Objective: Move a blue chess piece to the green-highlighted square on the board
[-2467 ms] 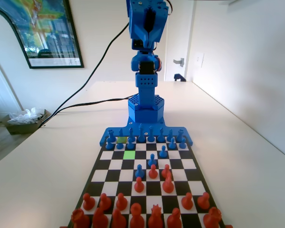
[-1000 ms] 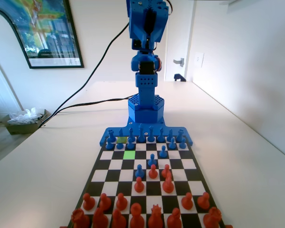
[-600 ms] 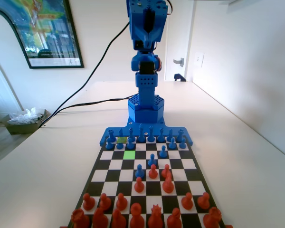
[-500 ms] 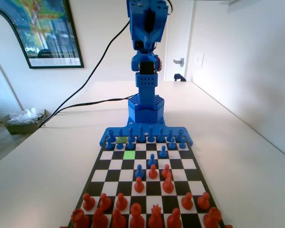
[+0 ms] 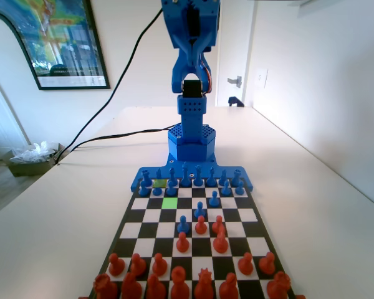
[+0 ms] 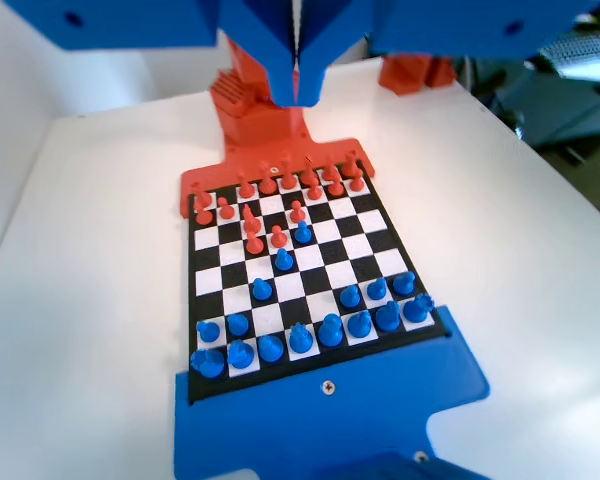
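While the blue arm (image 5: 190, 75) stands raised at the far end of the board (image 5: 151, 215) in the fixed view, the wrist view looks down from high above, where the gripper (image 6: 298, 92) hangs with its two jaws pressed together and nothing between them. In the fixed view the green-highlighted square (image 5: 169, 203) lies bare in the third row from the arm, left of centre, with a duller yellow-green square (image 5: 160, 183) two rows behind it. A blue pawn (image 5: 171, 189) stands on the square just behind the green one, among the other blue pieces, well below the gripper.
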Available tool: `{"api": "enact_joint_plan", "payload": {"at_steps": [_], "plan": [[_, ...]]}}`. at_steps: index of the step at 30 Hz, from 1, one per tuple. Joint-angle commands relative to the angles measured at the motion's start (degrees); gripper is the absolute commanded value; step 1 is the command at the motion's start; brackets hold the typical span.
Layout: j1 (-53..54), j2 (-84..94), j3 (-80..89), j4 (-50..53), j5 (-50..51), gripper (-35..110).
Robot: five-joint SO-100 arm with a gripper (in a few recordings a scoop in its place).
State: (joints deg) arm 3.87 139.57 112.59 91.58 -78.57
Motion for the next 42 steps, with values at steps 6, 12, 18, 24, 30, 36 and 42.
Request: {"api": "enact_joint_plan", "payload": {"at_steps": [6, 12, 18, 24, 30, 36, 42], "plan": [[4.2, -7.1, 8.7, -5.4, 3.5, 1], [7.4, -10.9, 15.6, -10.0, 2.9, 1], [11.3, -12.2, 19.4, -14.9, 2.8, 1], [14.4, -13.7, 21.9, -18.5, 6.3, 1], [15.6, -15.2, 22.6, -18.1, 9.0, 1], [16.7, -15.7, 24.7, -19.5, 6.9, 1], [20.1, -18.4, 25.3, -22.9, 6.7, 1]]}}
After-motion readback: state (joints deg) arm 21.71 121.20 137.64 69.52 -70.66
